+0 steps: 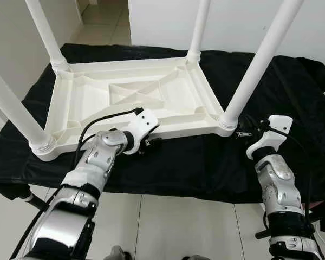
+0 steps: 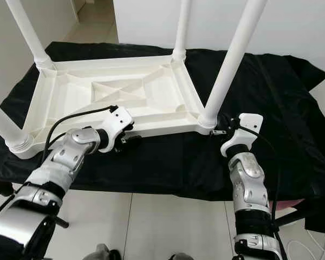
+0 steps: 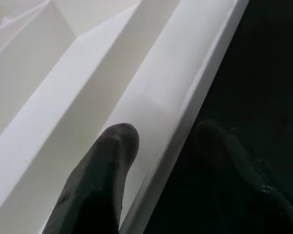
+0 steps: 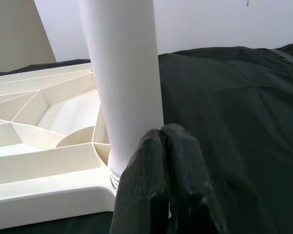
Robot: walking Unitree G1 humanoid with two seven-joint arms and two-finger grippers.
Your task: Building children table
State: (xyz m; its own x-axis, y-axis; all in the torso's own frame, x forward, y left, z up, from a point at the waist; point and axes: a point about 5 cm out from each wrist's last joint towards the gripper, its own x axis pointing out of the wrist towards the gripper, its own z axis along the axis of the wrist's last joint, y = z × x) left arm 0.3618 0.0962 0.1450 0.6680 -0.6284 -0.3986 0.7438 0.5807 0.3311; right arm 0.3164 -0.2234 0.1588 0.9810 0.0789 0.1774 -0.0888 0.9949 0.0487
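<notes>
We see a black cloth (image 1: 206, 162), matte and softly wrinkled, draped over a low surface. On it lies the white plastic children's table (image 1: 135, 97), turned upside down: its flat top faces the cloth and its ribbed underside faces up, moulded with diagonal and triangular stiffening ribs inside a raised rim. Its long axis runs across our view from left to right, angled slightly away at the right.

We count four legs, smooth round white tubes that stand up from the corner sockets and splay a little outward: the near right leg (image 1: 254, 67), the near left leg (image 1: 13, 108), the far left leg (image 1: 46, 32) and the far right leg (image 1: 199, 27).

Our two silver arms reach in. The left gripper (image 1: 151, 142) sits at the table's near long rim; in the wrist view its fingers (image 3: 105, 165) are spread, one on the white rim and the other over the cloth. The right gripper (image 1: 244, 133) is just beside the base of the near right leg, its two fingers (image 4: 158, 180) pressed together, with nothing between them.
</notes>
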